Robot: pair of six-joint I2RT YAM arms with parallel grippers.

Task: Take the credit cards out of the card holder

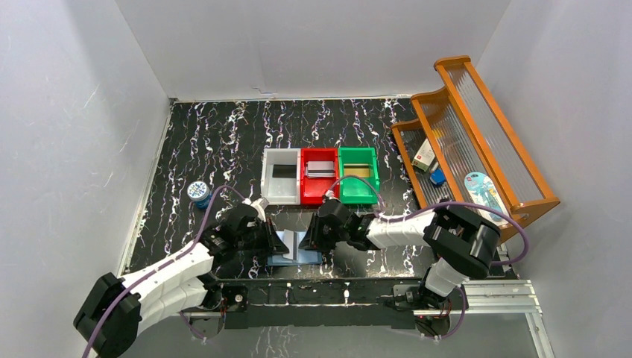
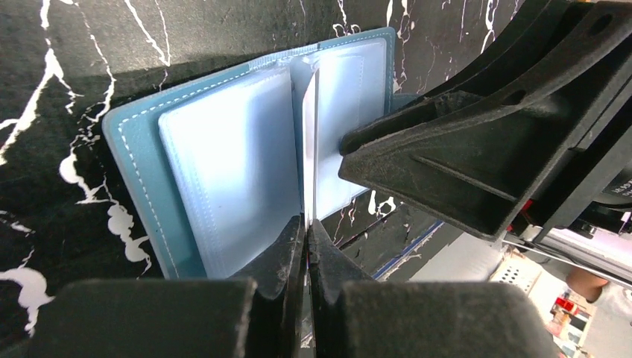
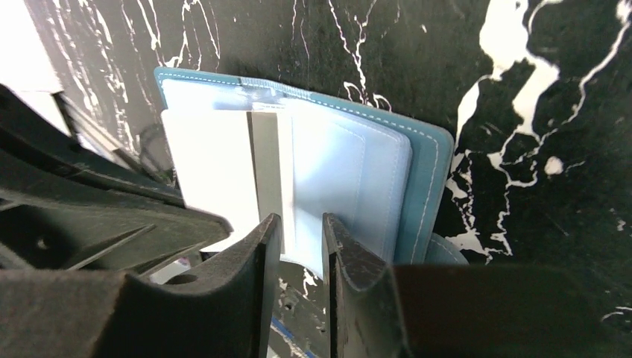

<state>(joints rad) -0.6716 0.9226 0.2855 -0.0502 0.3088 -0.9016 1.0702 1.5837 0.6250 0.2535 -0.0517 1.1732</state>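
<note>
The card holder (image 1: pixel 298 256) lies open on the black marbled table, near the front edge and between my two grippers. Its teal cover and pale clear pockets face up (image 2: pixel 216 164) (image 3: pixel 350 171). A thin white card (image 2: pixel 309 142) stands on edge over the middle fold. My left gripper (image 2: pixel 306 224) (image 1: pixel 278 240) is shut on the card's near end. Whether the card is free of its pocket I cannot tell. In the right wrist view its white face (image 3: pixel 212 175) shows. My right gripper (image 3: pixel 300 220) (image 1: pixel 308 242) hovers at the holder's near edge, jaws slightly apart, nothing clamped between them.
Behind the holder stand a white bin (image 1: pixel 270 183), a red bin (image 1: pixel 305 186) and a green bin (image 1: pixel 374 183), each holding a flat item. A round blue tin (image 1: pixel 198 192) sits at the left. A wooden rack (image 1: pixel 477 142) on the right holds a white-and-red box (image 1: pixel 425 155).
</note>
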